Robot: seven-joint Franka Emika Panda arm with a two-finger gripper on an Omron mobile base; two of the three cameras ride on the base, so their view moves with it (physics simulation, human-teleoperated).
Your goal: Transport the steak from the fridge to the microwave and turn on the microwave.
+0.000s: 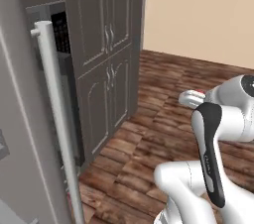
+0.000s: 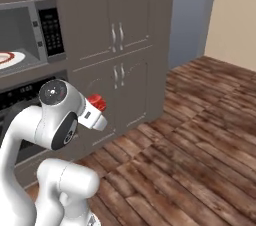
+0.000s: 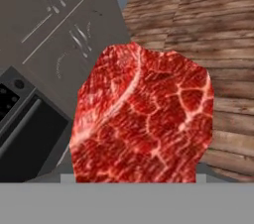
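The steak (image 3: pixel 141 119), marbled dark red, sits close in front of the hand camera and hides the fingertips. It also shows as a small red lump (image 2: pixel 98 102) at the arm's end, where my gripper (image 2: pixel 95 107) is shut on it, raised above the wooden floor. The microwave (image 2: pixel 30 30) is at the upper left with its cavity open, a white red-rimmed plate (image 2: pixel 7 59) inside and the black keypad (image 2: pixel 50 29) at its right. The gripper hangs below and to the right of that keypad. The fridge is close at the left.
An open grey door with a long pale handle (image 1: pixel 52 119) stands close at the left, in front of the keypad (image 1: pixel 60 32). A dark oven (image 2: pixel 20 102) sits under the microwave. Grey cabinet doors (image 2: pixel 120 40) run to the right. Wooden floor (image 2: pixel 190 135) spreads to the right.
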